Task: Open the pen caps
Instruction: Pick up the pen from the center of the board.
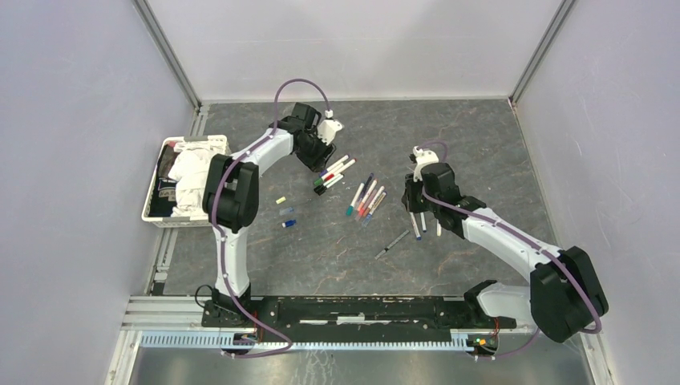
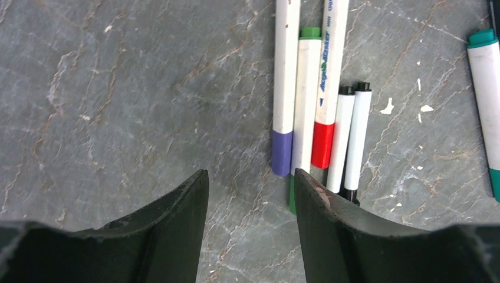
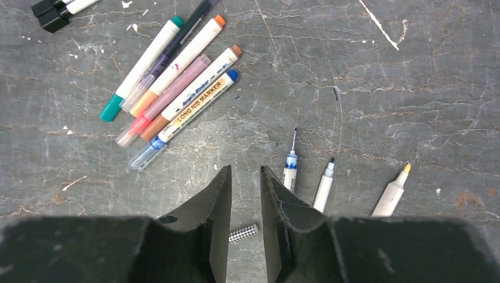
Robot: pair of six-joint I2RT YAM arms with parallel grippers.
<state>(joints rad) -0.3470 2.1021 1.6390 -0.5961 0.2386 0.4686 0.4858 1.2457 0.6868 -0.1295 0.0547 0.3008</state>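
Left fingers (image 2: 177, 230): spread wide and holding nothing; only bare table (image 2: 118, 88) and the green-ended pen's near end show in the gap.
Row ahead of the left fingers: five capped pens lie side by side, touching. They are a purple-capped pen (image 2: 286, 71), a green-ended pen (image 2: 306, 100), a red-capped pen (image 2: 331, 65) and two thin black-ended pens (image 2: 349, 135).
Purple cap (image 2: 282, 152): on its pen, just beyond the tip of the finger on the right of the wrist view.
Red cap (image 2: 322, 144): on its pen, just past that same finger.
Green-ended pen's near end: runs down along that finger's inner edge.
Teal-capped pen (image 2: 484, 100): well out to the side of the row, apart from it.
Right fingers (image 3: 206, 224): narrow gap, gripping nothing.
Chequered pen (image 3: 243, 233): its end lies on the table in that gap, back near the finger roots.
Uncapped pens: three lie just beside the right fingers with tips pointing away. One has a blue fine tip (image 3: 290, 168), one a black tip (image 3: 324, 186), one a yellow tip (image 3: 394, 191).
Bundle of capped pens (image 3: 177, 82): ahead of the right fingers and off to one side, with teal, orange, brown and blue ends.
Loose caps (image 1: 287, 211): three lie on the table, closer to the arm bases than the left fingers and well apart from them.
Basket (image 1: 156, 204): white, holding cloth, out past the left arm.
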